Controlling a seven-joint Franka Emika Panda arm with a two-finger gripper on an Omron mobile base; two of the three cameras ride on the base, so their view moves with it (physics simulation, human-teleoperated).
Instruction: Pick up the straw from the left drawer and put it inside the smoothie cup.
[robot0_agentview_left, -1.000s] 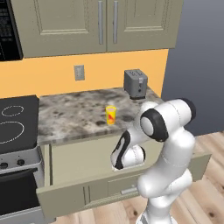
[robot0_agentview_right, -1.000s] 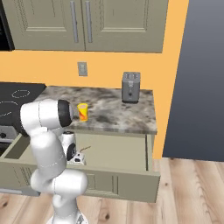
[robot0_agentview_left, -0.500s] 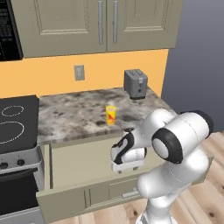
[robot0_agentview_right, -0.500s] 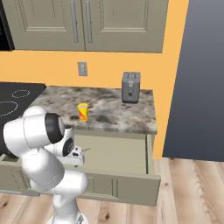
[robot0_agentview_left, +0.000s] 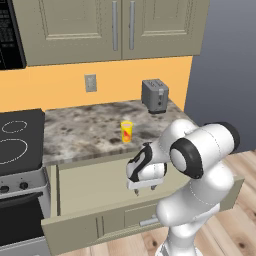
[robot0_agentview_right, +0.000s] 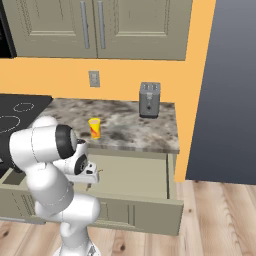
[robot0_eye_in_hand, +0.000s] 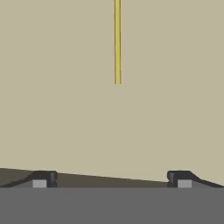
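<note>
The left drawer (robot0_agentview_left: 95, 185) (robot0_agentview_right: 140, 175) stands pulled out below the counter. Over its inside my gripper (robot0_agentview_left: 144, 189) (robot0_agentview_right: 90, 186) points down, open, with nothing between its fingers (robot0_eye_in_hand: 43, 178). In the hand view the straw (robot0_eye_in_hand: 117, 41) lies as a thin tan line on the drawer floor, running from the top edge to its near end, which lies a little ahead of my gripper (robot0_eye_in_hand: 111, 179) and centred between the tips. The smoothie cup (robot0_agentview_left: 126, 131) (robot0_agentview_right: 94, 128), yellow with a red mark, stands upright on the counter just behind the drawer.
A grey toaster (robot0_agentview_left: 154, 96) (robot0_agentview_right: 149, 99) stands at the back of the stone counter (robot0_agentview_left: 85, 132). A black stove top (robot0_agentview_left: 15, 142) lies to the left. Upper cabinets (robot0_agentview_left: 110, 30) hang above, and a dark grey wall (robot0_agentview_right: 225, 90) bounds the right side.
The arm's elbow has swung outward and lower, changing the arm's pose. The hand has stayed over the drawer, turning slightly. Cup and drawer have not moved.
</note>
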